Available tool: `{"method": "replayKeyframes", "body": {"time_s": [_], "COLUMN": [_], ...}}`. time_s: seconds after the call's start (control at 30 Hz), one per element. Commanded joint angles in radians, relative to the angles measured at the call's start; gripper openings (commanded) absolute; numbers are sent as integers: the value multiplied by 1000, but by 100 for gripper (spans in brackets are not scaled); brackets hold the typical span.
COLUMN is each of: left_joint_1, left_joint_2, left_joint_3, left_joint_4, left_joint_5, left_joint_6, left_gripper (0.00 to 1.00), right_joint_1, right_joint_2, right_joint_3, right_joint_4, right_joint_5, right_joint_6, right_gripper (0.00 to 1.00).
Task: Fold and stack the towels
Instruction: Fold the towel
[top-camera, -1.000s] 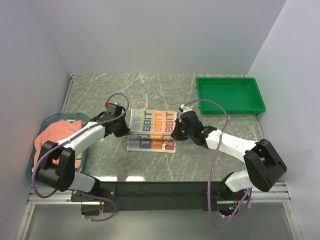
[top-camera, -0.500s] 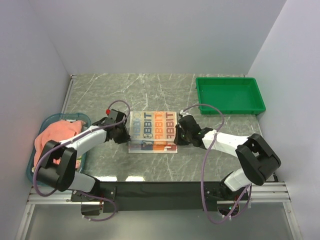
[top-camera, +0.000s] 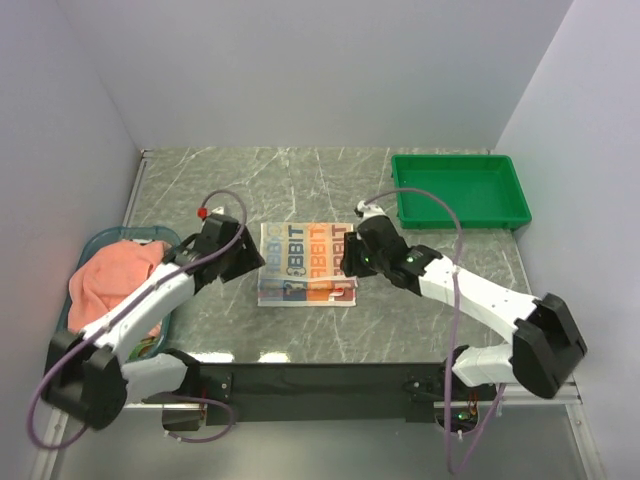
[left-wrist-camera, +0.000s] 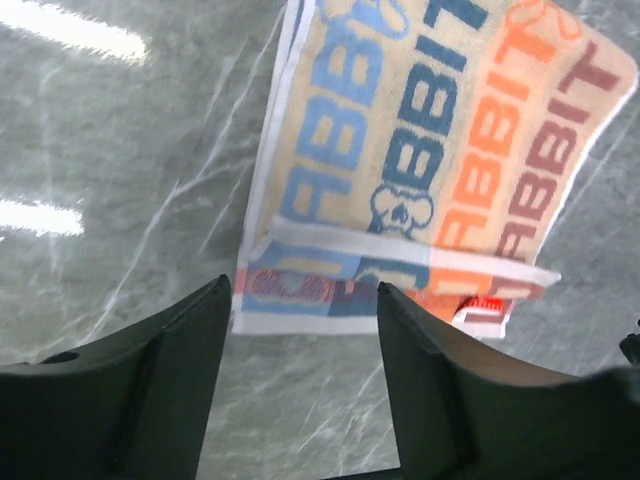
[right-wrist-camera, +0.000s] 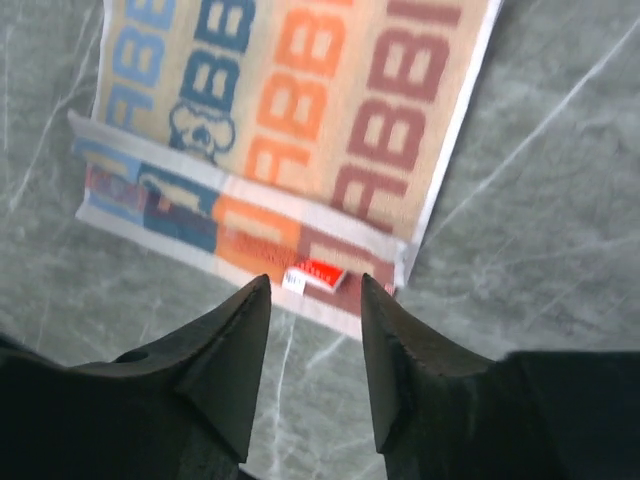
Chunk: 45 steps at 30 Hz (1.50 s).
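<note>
A cream towel (top-camera: 305, 262) with blue, orange and maroon letters lies folded flat in the middle of the table, its upper layer ending just short of the near edge. My left gripper (top-camera: 250, 266) hovers open at its left near corner, nothing between the fingers. In the left wrist view the towel (left-wrist-camera: 430, 150) sits just beyond the open gripper (left-wrist-camera: 303, 290). My right gripper (top-camera: 350, 268) is open over the right near corner; its wrist view shows the towel (right-wrist-camera: 290, 110) and its red tag (right-wrist-camera: 322, 272) just ahead of the gripper (right-wrist-camera: 315, 282). A salmon-pink towel (top-camera: 115, 275) lies bunched in the basket.
A blue basket (top-camera: 108, 237) stands at the left table edge. A green plastic tray (top-camera: 460, 190) sits at the back right. White walls close in the table on three sides. Both arms' cables loop above the table.
Both grippers have gone from shut to open and let go of the towel's near edge. The folded towel now lies on its own, and both wrists have lifted slightly.
</note>
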Motion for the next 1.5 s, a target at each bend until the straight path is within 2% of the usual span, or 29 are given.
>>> {"method": "replayKeyframes", "body": {"time_s": [0.0,0.27,0.47,0.83,1.17,1.47], "left_joint_1": [-2,-7,-28,-110,-222,-317], "left_joint_2": [132,457,515,416,175,147], "left_joint_3": [104,270,253,90,-98,-197], "left_joint_4": [33,55,37,35,17,34], "left_joint_5": [-6,26,37,39,15,40], "left_joint_6": [24,84,86,46,-72,-134], "left_gripper": [65,57,56,54,55,57], "right_joint_1": [0,-2,-5,24,84,84], "right_joint_2": [105,353,412,366,167,111], "right_joint_3": [78,224,225,138,-20,-175], "right_joint_4": [14,20,20,-17,2,38], "right_joint_5": [53,59,2,-76,-92,-99], "right_joint_6": [-12,-28,-51,-89,-42,-6], "right_gripper": [46,43,43,41,40,40]}}
